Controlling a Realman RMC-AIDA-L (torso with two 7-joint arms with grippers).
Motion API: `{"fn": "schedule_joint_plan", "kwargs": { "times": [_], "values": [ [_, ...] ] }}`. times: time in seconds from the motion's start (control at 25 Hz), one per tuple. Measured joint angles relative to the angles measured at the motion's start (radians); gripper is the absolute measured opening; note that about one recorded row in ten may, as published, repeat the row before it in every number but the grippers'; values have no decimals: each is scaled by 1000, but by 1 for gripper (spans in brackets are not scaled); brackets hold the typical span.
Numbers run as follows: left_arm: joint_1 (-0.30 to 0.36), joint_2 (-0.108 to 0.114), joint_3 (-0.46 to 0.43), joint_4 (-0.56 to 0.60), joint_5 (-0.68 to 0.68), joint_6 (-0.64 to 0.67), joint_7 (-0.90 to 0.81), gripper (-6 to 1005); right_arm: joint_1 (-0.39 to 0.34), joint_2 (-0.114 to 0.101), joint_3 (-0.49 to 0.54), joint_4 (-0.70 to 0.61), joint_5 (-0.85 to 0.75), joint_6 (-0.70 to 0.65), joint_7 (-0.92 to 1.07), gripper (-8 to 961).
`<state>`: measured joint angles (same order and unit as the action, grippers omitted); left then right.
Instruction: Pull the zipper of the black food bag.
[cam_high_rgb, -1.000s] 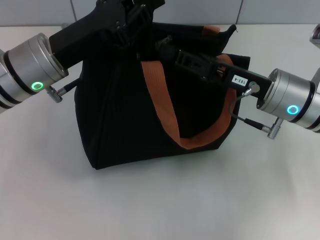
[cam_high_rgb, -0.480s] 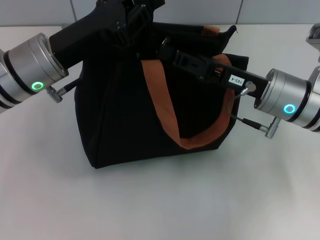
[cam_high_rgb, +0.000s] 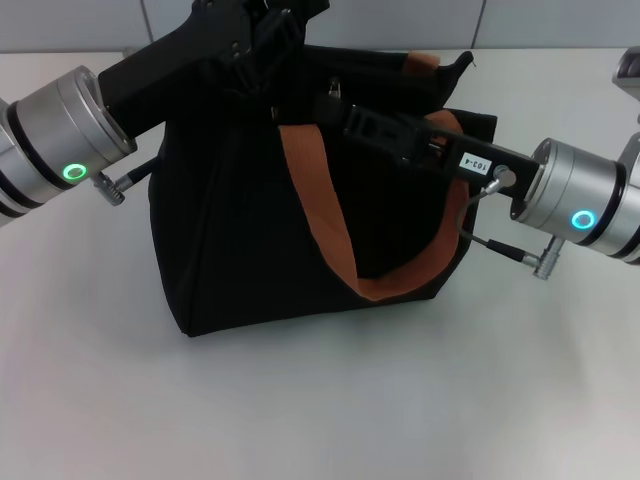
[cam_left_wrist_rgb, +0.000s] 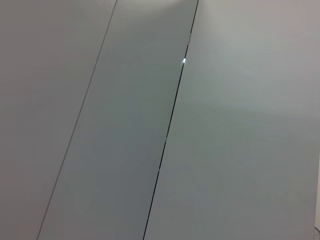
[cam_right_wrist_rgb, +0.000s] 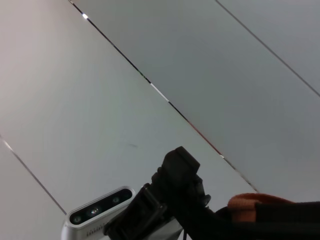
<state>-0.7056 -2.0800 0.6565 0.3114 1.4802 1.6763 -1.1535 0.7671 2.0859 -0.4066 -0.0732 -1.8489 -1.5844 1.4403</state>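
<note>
The black food bag (cam_high_rgb: 250, 230) stands in the middle of the white table, with an orange-brown strap (cam_high_rgb: 320, 210) hanging down its front. The silver zipper pull (cam_high_rgb: 330, 90) stands up at the bag's top edge, near the middle. My right gripper (cam_high_rgb: 338, 106) reaches in from the right and is part open beside the zipper pull. My left gripper (cam_high_rgb: 268, 45) rests on the bag's top left corner, black against black fabric. The right wrist view shows the left gripper (cam_right_wrist_rgb: 175, 195) and a piece of the strap (cam_right_wrist_rgb: 255, 202). The left wrist view shows only wall panels.
The white table (cam_high_rgb: 320, 400) spreads out in front of the bag and to both sides. A grey panelled wall (cam_high_rgb: 400, 20) stands behind the bag. A small grey object (cam_high_rgb: 630, 65) sits at the right edge.
My right gripper has shifted slightly along the bag's top, and the silver pull now shows at its tip. The left arm and the bag have not moved.
</note>
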Motion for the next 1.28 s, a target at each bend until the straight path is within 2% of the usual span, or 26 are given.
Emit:
{"fn": "schedule_joint_plan", "kwargs": {
  "times": [0.24, 1.28],
  "values": [
    [1, 0, 0, 0, 0, -1, 0, 28, 3, 1, 1, 2, -1, -4, 4, 322],
    [4, 0, 0, 0, 0, -3, 0, 28, -10, 3, 12, -1, 5, 54, 50, 310]
  ]
}}
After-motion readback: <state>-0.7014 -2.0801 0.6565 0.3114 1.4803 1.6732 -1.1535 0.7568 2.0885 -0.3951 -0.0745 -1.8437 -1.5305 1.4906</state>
